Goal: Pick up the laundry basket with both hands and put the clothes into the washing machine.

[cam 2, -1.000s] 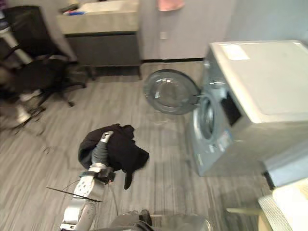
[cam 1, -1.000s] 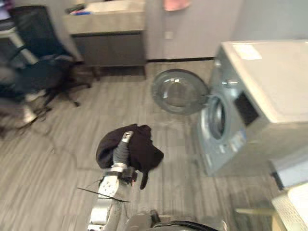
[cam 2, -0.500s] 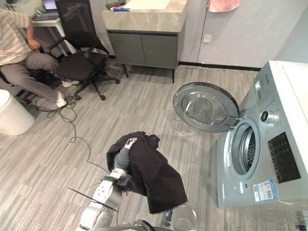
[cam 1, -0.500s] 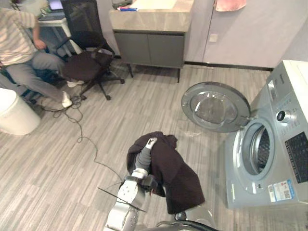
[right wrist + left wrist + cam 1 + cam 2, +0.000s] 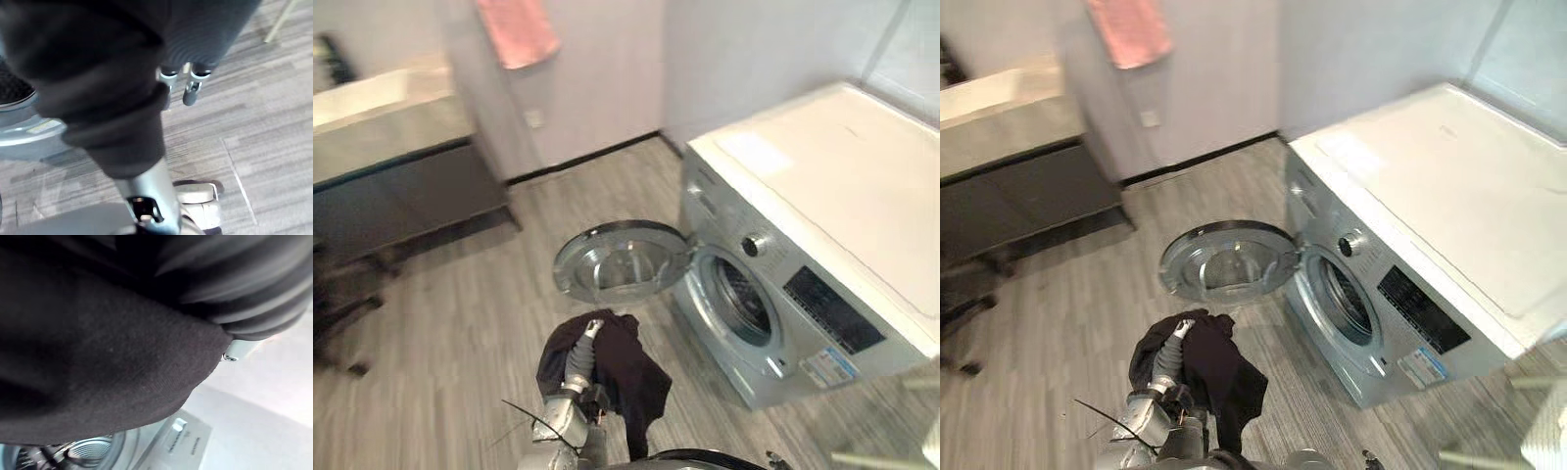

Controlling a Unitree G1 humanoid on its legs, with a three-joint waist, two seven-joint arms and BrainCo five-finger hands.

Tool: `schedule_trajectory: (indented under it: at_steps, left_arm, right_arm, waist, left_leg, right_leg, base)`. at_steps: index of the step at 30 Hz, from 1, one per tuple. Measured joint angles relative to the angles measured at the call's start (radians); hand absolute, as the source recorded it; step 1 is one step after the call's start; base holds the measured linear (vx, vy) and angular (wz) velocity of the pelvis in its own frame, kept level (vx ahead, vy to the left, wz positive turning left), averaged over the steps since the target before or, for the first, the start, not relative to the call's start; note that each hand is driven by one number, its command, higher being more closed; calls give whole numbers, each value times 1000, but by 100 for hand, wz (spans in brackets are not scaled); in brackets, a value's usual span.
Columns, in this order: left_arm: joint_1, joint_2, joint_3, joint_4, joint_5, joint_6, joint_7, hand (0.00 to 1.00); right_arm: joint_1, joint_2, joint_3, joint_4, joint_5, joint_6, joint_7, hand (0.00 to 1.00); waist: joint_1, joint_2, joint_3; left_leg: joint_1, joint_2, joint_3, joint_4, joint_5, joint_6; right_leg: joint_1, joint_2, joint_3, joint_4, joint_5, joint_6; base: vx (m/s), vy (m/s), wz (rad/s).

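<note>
A dark garment (image 5: 619, 377) hangs over my left hand (image 5: 578, 355), which is raised low in the middle of the left eye view; the cloth (image 5: 98, 372) covers the hand in the left wrist view. The silver washing machine (image 5: 822, 245) stands to the right, with its round door (image 5: 622, 259) swung open toward me and the drum opening (image 5: 740, 299) facing left. The garment is just in front of the door, short of the drum. My right hand (image 5: 190, 90) hangs over the wood floor with relaxed fingers, holding nothing.
A grey cabinet with a pale counter (image 5: 401, 166) stands against the back wall on the left. A pink towel (image 5: 519, 29) hangs on the wall above. A black chair base (image 5: 333, 313) is at the left edge. Grey plank floor lies between.
The camera has swung right, so the washer now lies ahead and nearer. The seated person and most of the chair have gone out of the picture. The garment stays draped on my left hand.
</note>
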Motion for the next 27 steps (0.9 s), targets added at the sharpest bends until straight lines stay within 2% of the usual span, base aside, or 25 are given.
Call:
schedule_trajectory:
  at_steps: [1,2,4,5,6,7,8,9,10,11,12,13,14,15,16,17,19,21,23,24,25,26,27]
  left_arm:
    - [8,-8,-6,9,2,2,0,100]
    - [-15,9,-7,39,3,6,0,100]
    - [-28,28,4,39,2,6,4,100]
    - [-41,42,8,43,2,6,8,100]
    - [-63,47,28,63,-2,4,14,100]
    - [-77,51,42,79,-3,1,22,100]
    - [-114,64,67,119,-3,0,26,100]
    - [-146,81,89,146,-8,-3,39,100]
    - [-159,89,98,155,-17,-3,46,100]
    - [-184,102,112,168,-37,-3,54,100]
    - [-218,105,114,183,-52,-3,66,100]
    - [-240,108,117,193,-64,-5,67,100]
    - [-245,119,118,201,-73,-6,67,100]
    - [-267,122,121,228,-85,-7,70,100]
    - [-272,109,123,231,-90,-6,73,100]
    - [-272,97,124,229,-93,-7,80,100]
    - [-272,70,159,228,-103,-24,93,100]
    - [-274,67,209,228,-131,-26,120,100]
    - [-255,70,285,210,-162,-34,171,100]
    - [-257,69,300,200,-167,-37,181,100]
    - [-275,64,310,178,-176,-41,201,100]
    - [-295,57,310,158,-181,-46,215,100]
    - [-337,48,316,136,-192,-60,226,100]
  right_arm:
    - [3,-10,0,5,0,-1,1,0]
    - [-5,16,-1,34,4,-4,3,0]
    - [-6,41,-10,47,6,-5,-4,0]
    - [-16,42,-17,58,12,-9,-3,0]
    - [-44,36,-37,87,36,-15,-10,0]
    - [-64,28,-45,109,42,-16,-15,0]
    - [-89,10,-50,146,60,-21,-7,0]
    - [-104,-7,-55,170,78,-30,15,0]
    - [-109,-10,-58,183,77,-33,17,0]
    - [-133,-16,-69,230,78,-28,2,0]
    - [-152,-26,-90,247,89,-24,-21,0]
    - [-160,-44,-83,248,99,-22,-15,0]
    - [-163,-45,-74,249,101,-21,-15,0]
    - [-191,-45,-73,262,116,-20,-34,0]
    - [-219,-52,-71,264,121,-21,-53,0]
    - [-229,-61,-63,264,121,-21,-68,0]
    - [-252,-88,0,261,114,-20,-79,0]
    - [-252,-92,75,226,108,-11,-90,0]
    - [-246,-95,160,133,109,3,-111,0]
    - [-246,-95,169,92,118,2,-111,0]
    - [-250,-98,182,26,119,3,-115,0]
    - [-248,-101,183,1,133,3,-120,0]
    - [-251,-101,184,-42,161,3,-131,0]
  waist:
    - [-4,21,-12]
    - [-19,-25,-15]
    - [-12,-69,-22]
    - [-11,-77,-22]
    - [-2,-77,-22]
    - [-3,-77,-22]
    - [-15,-72,-20]
    - [-21,-72,-20]
    - [-20,-72,-20]
    - [-21,-61,-13]
    - [-27,-35,3]
    - [-26,-22,11]
    - [-25,-20,14]
    - [-24,-7,23]
    - [-27,18,38]
    - [-27,30,42]
    - [-20,36,57]
    - [-17,39,83]
    - [-14,26,149]
    - [-11,20,165]
    - [-7,13,193]
    - [-6,5,215]
    - [-2,-15,265]
  left_leg:
    - [4,15,16,21,-33,-35]
    - [14,-7,93,73,-126,-14]
    - [39,-19,193,89,-168,14]
    - [58,-14,271,103,-200,35]
    - [90,0,373,92,-217,52]
    - [108,5,421,76,-219,55]
    - [136,9,491,37,-219,56]
    - [159,11,548,-4,-218,55]
    - [169,18,582,-18,-217,54]
    - [180,36,633,-30,-217,54]
    - [184,52,668,-41,-215,51]
    - [189,58,686,-44,-211,49]
    - [194,59,691,-43,-209,47]
    - [203,75,687,-40,-201,42]
    - [214,80,677,-37,-193,41]
    - [217,84,671,-26,-193,41]
    - [191,119,661,93,-196,45]
    - [137,190,619,283,-195,60]
    - [28,259,487,540,-125,159]
    - [-12,257,441,596,-134,144]
    - [-98,246,381,652,-160,104]
    - [-154,233,368,654,-171,91]
    - [-204,210,374,611,-181,77]
  right_leg:
    - [3,5,25,7,-19,16]
    - [-17,-46,77,50,-53,52]
    - [-56,-83,105,91,-48,82]
    - [-94,-106,83,123,-28,116]
    - [-157,-134,13,167,-1,149]
    - [-193,-156,-62,181,14,151]
    - [-231,-210,-291,167,32,133]
    - [-246,-248,-519,128,56,92]
    - [-247,-254,-613,105,67,74]
    - [-252,-247,-744,61,82,50]
    - [-265,-234,-787,30,98,36]
    - [-274,-227,-803,-2,134,33]
    - [-271,-218,-797,-34,196,19]
    - [-249,-200,-797,-46,218,6]
    - [-252,-200,-789,-15,209,5]
    - [-252,-201,-787,-1,199,0]
    - [-236,-197,-781,23,155,0]
    - [-197,-164,-786,28,123,-16]
    - [-148,-124,-772,45,89,-51]
    - [-151,-123,-765,53,79,-60]
    - [-179,-123,-762,75,76,-61]
    - [-201,-128,-762,94,71,-68]
    - [-229,-147,-755,130,55,-63]
  base:
    - [404,660,-170]
    - [277,551,-127]
    - [157,437,-147]
    - [97,433,-211]
    - [38,322,-208]
    - [-17,260,-207]
    - [-22,216,-183]
    - [-10,193,-171]
    - [45,139,-166]
    - [51,66,-141]
    - [85,30,-133]
    - [80,-14,-81]
    - [160,-64,-61]
    - [157,-108,-44]
    - [152,-119,-31]
    - [130,-114,-9]
    - [160,-153,-3]
    - [123,-171,-9]
    - [76,-138,-31]
    - [20,-66,-39]
    - [-8,-9,-25]
    - [-1,30,-17]
    - [-20,84,-11]
